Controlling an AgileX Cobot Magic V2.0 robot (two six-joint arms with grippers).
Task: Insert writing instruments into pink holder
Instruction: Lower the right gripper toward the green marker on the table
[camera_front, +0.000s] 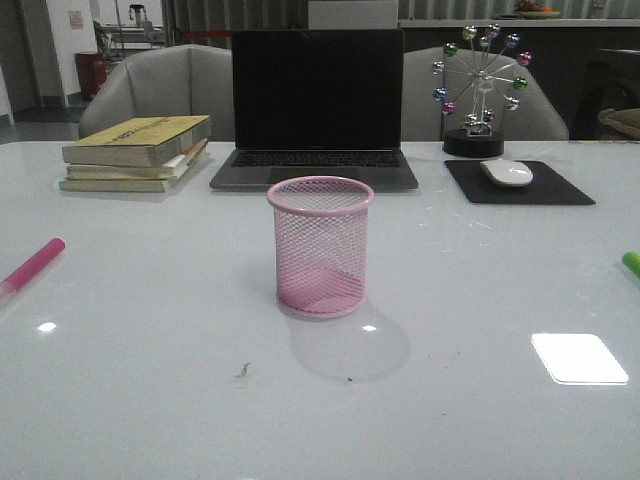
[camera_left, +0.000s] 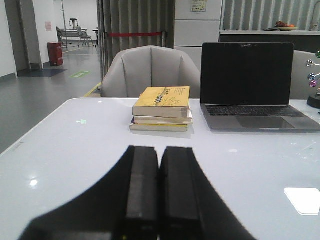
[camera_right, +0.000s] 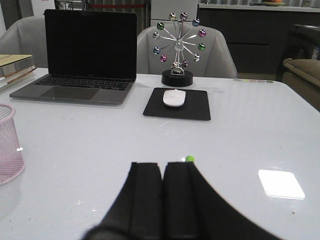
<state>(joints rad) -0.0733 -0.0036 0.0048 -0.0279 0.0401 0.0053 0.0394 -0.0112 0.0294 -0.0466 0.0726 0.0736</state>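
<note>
The pink holder (camera_front: 320, 245) stands upright and empty in the middle of the white table; its edge also shows in the right wrist view (camera_right: 9, 142). A hot pink marker (camera_front: 32, 266) lies at the table's left edge. Only the end of a lime green marker (camera_front: 632, 263) shows at the right edge, and it peeks out just past the right fingers (camera_right: 189, 159). My left gripper (camera_left: 159, 152) is shut with nothing in it, above bare table. My right gripper (camera_right: 162, 167) is shut and empty too. Neither gripper appears in the front view.
A stack of books (camera_front: 135, 152) lies at the back left, a dark open laptop (camera_front: 316, 110) behind the holder, and a white mouse on a black pad (camera_front: 508, 173) with a ferris-wheel ornament (camera_front: 480, 90) at the back right. Grey chairs stand beyond the table.
</note>
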